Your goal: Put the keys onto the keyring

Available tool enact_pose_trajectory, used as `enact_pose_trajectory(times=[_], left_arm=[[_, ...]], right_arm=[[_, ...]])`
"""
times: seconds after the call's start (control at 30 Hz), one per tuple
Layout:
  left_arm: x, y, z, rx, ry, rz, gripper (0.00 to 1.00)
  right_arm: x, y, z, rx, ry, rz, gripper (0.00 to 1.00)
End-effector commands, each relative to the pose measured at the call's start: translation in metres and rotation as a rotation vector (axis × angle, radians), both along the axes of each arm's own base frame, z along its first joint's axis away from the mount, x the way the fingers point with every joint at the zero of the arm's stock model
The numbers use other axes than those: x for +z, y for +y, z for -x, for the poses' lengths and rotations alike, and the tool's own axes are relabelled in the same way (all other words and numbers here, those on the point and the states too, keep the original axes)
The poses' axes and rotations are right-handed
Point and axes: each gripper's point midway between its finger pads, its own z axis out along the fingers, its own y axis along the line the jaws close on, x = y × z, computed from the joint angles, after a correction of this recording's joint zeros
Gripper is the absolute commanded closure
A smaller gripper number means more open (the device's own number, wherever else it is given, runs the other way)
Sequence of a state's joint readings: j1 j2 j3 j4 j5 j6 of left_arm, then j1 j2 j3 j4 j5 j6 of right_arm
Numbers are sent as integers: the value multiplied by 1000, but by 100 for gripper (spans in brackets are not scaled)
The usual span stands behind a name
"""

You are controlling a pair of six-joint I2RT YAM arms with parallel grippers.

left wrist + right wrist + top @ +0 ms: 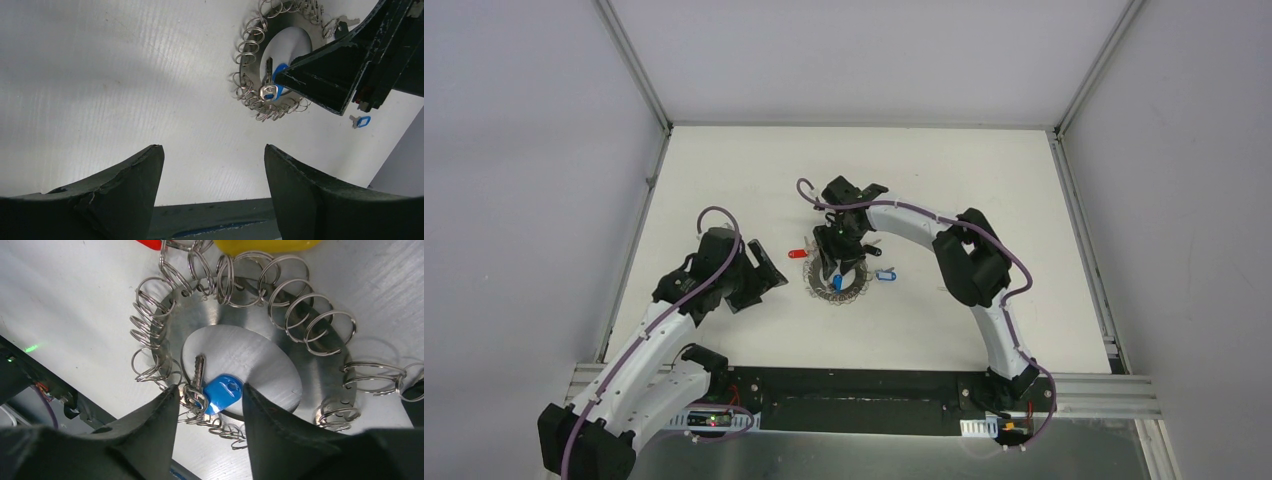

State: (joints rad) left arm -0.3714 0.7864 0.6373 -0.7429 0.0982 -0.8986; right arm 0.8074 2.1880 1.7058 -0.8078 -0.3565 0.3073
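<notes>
White table (75, 300), loop-fringed grey keyring (320, 375).

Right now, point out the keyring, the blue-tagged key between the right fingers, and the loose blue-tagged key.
keyring (320, 385): right wrist, flat plate.
blue-tagged key (222, 392): right wrist, tag.
loose blue-tagged key (885, 274): top, tag.

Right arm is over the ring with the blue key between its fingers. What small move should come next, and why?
Probably close the right gripper a little more on the blue-tagged key. Its fingers flank the tag, which lies across the keyring at the hole's edge beside the wire loops, but a gap still shows. The left gripper hangs open, well clear.
</notes>
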Motion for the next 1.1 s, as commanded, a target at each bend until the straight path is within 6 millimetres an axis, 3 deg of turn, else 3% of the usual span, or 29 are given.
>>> enact_pose_trajectory(times=[0.0,0.2,0.4,0.6,0.87,1.07], left_arm=[[-7,3,-1,35,28,-1,24],[-15,-1,0,50,85,14,24],[-23,-5,5,45,126,32,24],[-23,-5,7,38,124,35,24],[-24,-4,8,38,124,35,24],[-22,-5,7,33,117,34,24]], right_arm=[[25,13,-3,37,-37,-77,52],[21,19,-11,35,-38,-44,56],[19,2,-12,0,-62,31,55],[14,-12,2,-49,13,68,55],[6,-3,22,-145,212,-51,57],[6,11,22,-179,286,-180,62]])
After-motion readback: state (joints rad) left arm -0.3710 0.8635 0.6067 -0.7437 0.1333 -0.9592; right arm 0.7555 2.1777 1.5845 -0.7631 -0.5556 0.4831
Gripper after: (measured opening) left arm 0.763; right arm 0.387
